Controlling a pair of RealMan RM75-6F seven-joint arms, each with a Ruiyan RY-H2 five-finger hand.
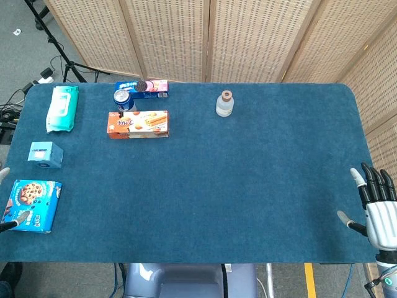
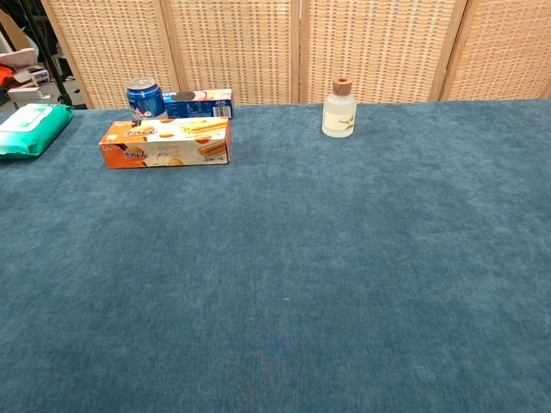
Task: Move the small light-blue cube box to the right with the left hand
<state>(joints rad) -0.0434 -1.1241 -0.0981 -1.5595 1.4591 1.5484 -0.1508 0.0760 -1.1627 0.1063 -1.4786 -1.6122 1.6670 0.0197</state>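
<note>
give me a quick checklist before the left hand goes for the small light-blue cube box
1. Small light-blue cube box located, near the table's left edge in the head view: ok.
2. Box standing free, apart from the wet wipes pack and blue cookie box: ok.
3. Table to the right of the box bare for the move: ok.
4. Left hand state: open, only fingertips show at the left edge.
5. Right hand open and far from the box: ok.
6. Box visible in chest view: not ok.
</note>
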